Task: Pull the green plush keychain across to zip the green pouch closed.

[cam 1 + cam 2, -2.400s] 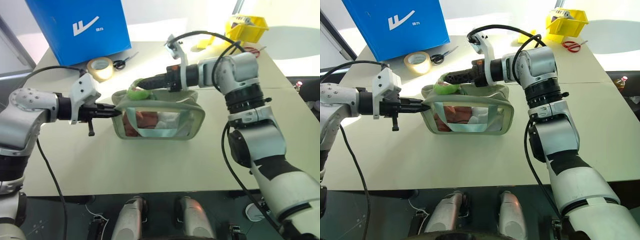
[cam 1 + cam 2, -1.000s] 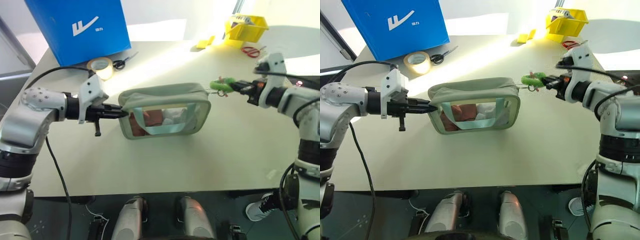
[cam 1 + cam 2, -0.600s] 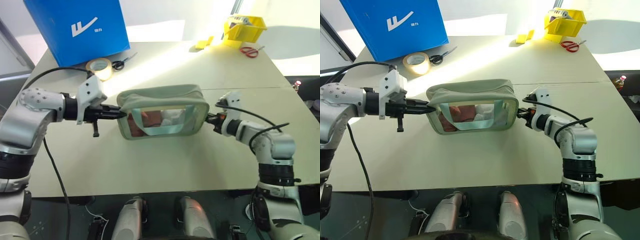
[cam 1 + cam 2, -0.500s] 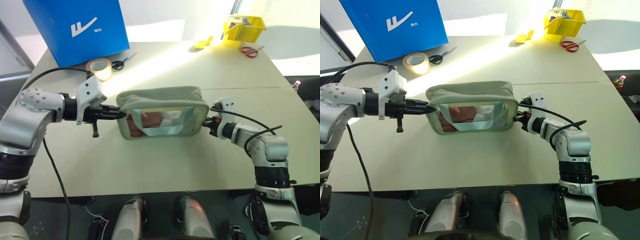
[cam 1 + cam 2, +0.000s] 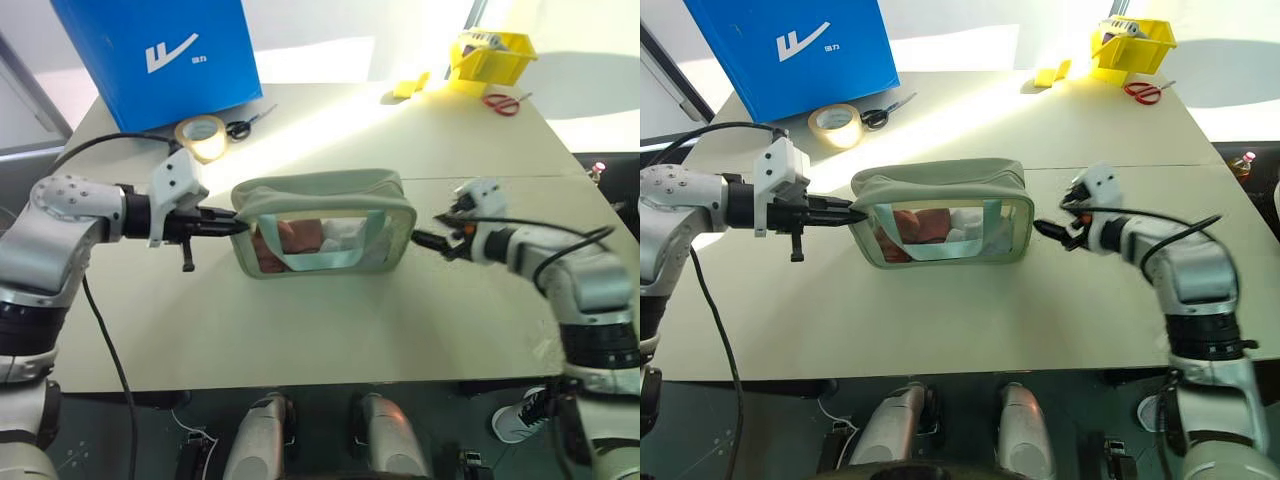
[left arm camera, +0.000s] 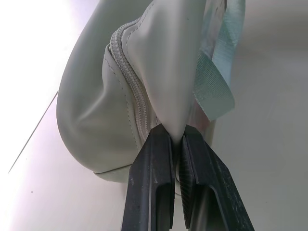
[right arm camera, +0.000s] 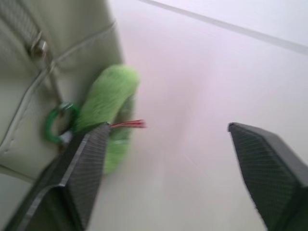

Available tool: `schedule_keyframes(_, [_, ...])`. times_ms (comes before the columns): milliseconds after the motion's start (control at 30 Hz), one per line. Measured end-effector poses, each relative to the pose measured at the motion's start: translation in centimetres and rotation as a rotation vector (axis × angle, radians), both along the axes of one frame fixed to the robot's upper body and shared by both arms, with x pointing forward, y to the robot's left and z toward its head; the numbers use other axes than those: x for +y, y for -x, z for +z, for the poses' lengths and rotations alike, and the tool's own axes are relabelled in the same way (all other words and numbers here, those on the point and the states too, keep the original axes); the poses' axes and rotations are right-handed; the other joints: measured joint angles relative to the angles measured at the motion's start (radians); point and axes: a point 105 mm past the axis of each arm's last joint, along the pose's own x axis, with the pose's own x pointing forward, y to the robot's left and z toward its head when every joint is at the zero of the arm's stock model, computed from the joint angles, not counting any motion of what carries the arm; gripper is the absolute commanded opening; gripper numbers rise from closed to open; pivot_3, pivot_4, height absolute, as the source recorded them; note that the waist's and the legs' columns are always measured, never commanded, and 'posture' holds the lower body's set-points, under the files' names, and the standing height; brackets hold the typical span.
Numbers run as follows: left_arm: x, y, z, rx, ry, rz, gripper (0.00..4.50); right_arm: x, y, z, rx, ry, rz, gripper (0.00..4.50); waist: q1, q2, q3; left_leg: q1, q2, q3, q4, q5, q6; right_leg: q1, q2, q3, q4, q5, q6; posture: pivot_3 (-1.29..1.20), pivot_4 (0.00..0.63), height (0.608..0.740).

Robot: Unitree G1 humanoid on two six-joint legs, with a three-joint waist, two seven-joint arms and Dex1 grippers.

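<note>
table [image 5: 330, 320] | green pouch [image 5: 325, 222] | tape [image 5: 201, 134] | scissors [image 5: 243, 124] | yellow bin [image 5: 490, 55]

The green pouch [image 5: 322, 222] stands upright mid-table, zipper apparently drawn shut along its top, red and white contents showing through its clear side. The green plush keychain [image 7: 108, 108] hangs against its right end.

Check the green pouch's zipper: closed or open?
Closed where visible: on the green pouch, the zipper teeth meet, and the green plush keychain hangs at its right end.

Bright daylight from far side, glare across table [image 5: 330, 115], right wrist view motion-blurred, head views sharp
</note>
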Motion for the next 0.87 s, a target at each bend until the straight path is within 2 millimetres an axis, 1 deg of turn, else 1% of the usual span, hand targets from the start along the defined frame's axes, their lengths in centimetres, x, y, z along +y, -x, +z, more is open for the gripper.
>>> schedule_keyframes(67, [0.1, -0.1, 0.0, -0.002, -0.001, 0.0, 0.0, -1.4, 0.7, 3.0, -0.042, 0.062, 0.066, 4.12, 0.0, 0.0, 0.0, 0.0, 0.0, 0.0, -0.001, 0.0, 0.0, 0.0, 0.0, 0.0, 0.0, 0.0, 0.0, 0.0, 0.15, 0.74])
schedule_keyframes(100, [0.2, -0.2, 0.0, -0.003, -0.002, 0.002, 0.0, -1.6, 1.1, 4.2, -0.056, 0.072, 0.102, 4.12, 0.0, 0.0, 0.0, 0.0, 0.0, 0.0, -0.001, 0.0, 0.0, 0.0, 0.0, 0.0, -0.001, 0.0, 0.0, 0.0, 0.15, 0.74])
schedule_keyframes(133, [0.2, -0.3, 0.1, -0.008, -0.003, 0.002, 0.0, -1.6, 2.0, 5.4, -0.053, 0.08, 0.167, 4.12, 0.0, 0.0, 0.0, 0.0, 0.001, 0.0, -0.001, 0.0, 0.0, 0.0, -0.001, 0.0, -0.001, 0.0, 0.0, 0.0, 0.15, 0.74])
schedule_keyframes(200, [0.2, -0.5, 0.1, -0.011, 0.002, 0.004, 0.0, -0.6, 4.0, 7.1, -0.021, 0.072, 0.322, 4.12, -0.001, 0.0, 0.0, 0.0, 0.001, 0.0, -0.001, 0.0, 0.0, -0.001, -0.001, 0.0, -0.001, 0.0, 0.0, 0.0, 0.15, 0.74])
schedule_keyframes(267, [0.2, -0.9, 0.4, -0.019, 0.015, 0.009, 0.76, 0.9, 5.4, 8.4, -0.022, 0.059, 0.443, 4.16, -0.003, 0.0, 0.0, 0.0, 0.002, 0.0, 0.0, 0.0, 0.0, 0.0, -0.001, 0.0, -0.001, 0.0, 0.0, 0.0, 0.15, 0.74])
schedule_keyframes(333, [0.0, -1.3, 0.7, -0.026, 0.034, 0.008, 1.43, 2.1, 6.1, 8.7, -0.017, 0.056, 0.511, 4.16, -0.001, 0.0, 0.0, 0.0, 0.002, 0.0, 0.0, -0.002, -0.003, -0.001, -0.002, 0.0, -0.001, 0.0, 0.0, 0.0, 0.15, 0.74])
schedule_keyframes(400, [-0.2, -1.5, 1.2, -0.022, 0.061, 0.006, 2.48, 3.2, 6.4, 8.3, -0.007, 0.054, 0.551, 4.16, 0.001, 0.0, 0.0, -0.002, 0.001, 0.0, 0.0, -0.002, -0.003, -0.002, -0.003, 0.0, -0.001, 0.0, 0.0, 0.0, 0.15, 0.74])
schedule_keyframes(433, [-0.1, -1.5, 1.5, -0.022, 0.068, 0.008, 2.91, 3.5, 6.4, 8.2, -0.007, 0.051, 0.563, 4.16, 0.002, 0.0, 0.0, -0.003, 0.0, 0.0, 0.0, -0.002, -0.003, -0.003, -0.004, 0.0, -0.001, 0.0, 0.0, 0.0, 0.15, 0.74])
schedule_keyframes(533, [0.0, -1.3, 2.0, 0.009, 0.103, 0.01, 4.46, 3.8, 6.3, 7.9, -0.005, 0.043, 0.557, 4.16, 0.003, 0.0, 0.0, -0.005, -0.001, 0.0, 0.0, -0.001, -0.002, -0.004, -0.005, 0.0, 0.0, 0.0, 0.0, 0.0, 0.15, 0.74])
schedule_keyframes(667, [0.1, -1.1, 3.4, 0.024, 0.152, 0.015, 4.49, 3.4, 5.8, 7.8, -0.016, 0.049, 0.525, 4.16, 0.003, 0.0, 0.0, -0.005, -0.001, 0.0, 0.001, 0.0, 0.0, -0.004, -0.005, 0.0, 0.0, 0.0, 0.0, 0.0, 0.15, 0.74])
schedule_keyframes(733, [0.3, -1.8, 5.0, -0.01, 0.201, 0.047, 4.49, 3.0, 5.5, 7.8, -0.026, 0.05, 0.503, 4.16, 0.004, -0.001, 0.0, -0.005, -0.001, 0.0, 0.001, 0.0, 0.0, -0.004, -0.004, 0.0, 0.0, 0.0, 0.0, 0.0, 0.15, 0.74])
schedule_keyframes(800, [0.8, -2.4, 6.8, -0.059, 0.237, 0.088, 4.49, 2.9, 5.3, 7.7, -0.032, 0.053, 0.489, 4.16, 0.003, 0.0, 0.0, -0.004, -0.001, 0.0, 0.001, 0.0, 0.0, -0.003, -0.004, 0.0, 0.0, 0.0, 0.0, 0.0, 0.15, 0.74])
schedule_keyframes(867, [1.4, -2.6, 7.1, -0.078, 0.239, 0.106, 4.49, 2.8, 5.2, 7.7, -0.038, 0.047, 0.477, 4.16, 0.002, 0.0, 0.0, -0.004, -0.001, 0.0, 0.001, 0.0, 0.0, -0.003, -0.004, 0.0, 0.001, 0.002, 0.003, 0.0, 0.15, 0.74])
